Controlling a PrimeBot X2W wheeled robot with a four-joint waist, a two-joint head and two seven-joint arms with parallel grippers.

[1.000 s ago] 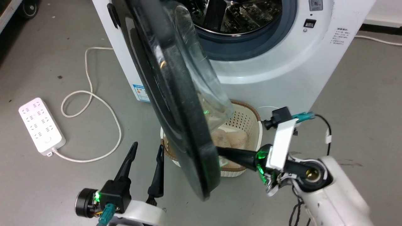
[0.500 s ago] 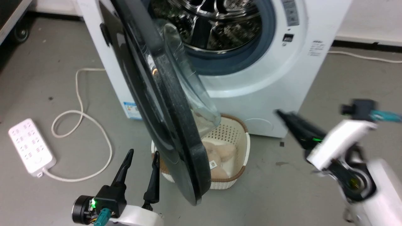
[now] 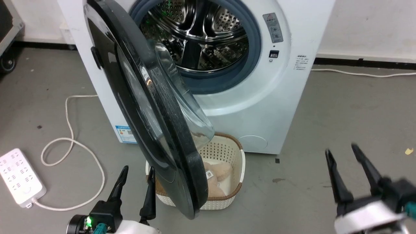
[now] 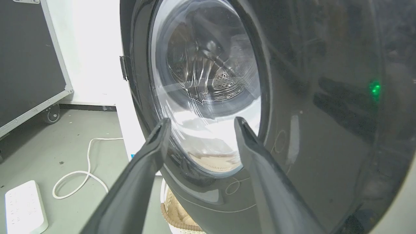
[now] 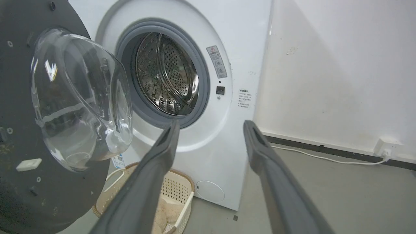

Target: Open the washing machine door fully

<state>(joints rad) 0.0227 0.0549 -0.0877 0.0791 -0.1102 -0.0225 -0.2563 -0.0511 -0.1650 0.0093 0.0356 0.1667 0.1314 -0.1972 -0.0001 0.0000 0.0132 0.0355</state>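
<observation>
Right gripper has drawn back from the washing machine door. A second ago its fingers met the lower edge; now they hang spread and empty, well apart (the camera has lifted too). On the washing machine the drum lies uncovered, with the door swung out above the basket. Left gripper, also spread, sits beside the door, which looks nearly fully open.

Door glossy black, its bowl clear; washer white, with a blue-grey gasket round a shiny steel drum dotted with small holes; basket cream, pierced in rows of dots, its rim brown; floor plain grey; power strip white.
</observation>
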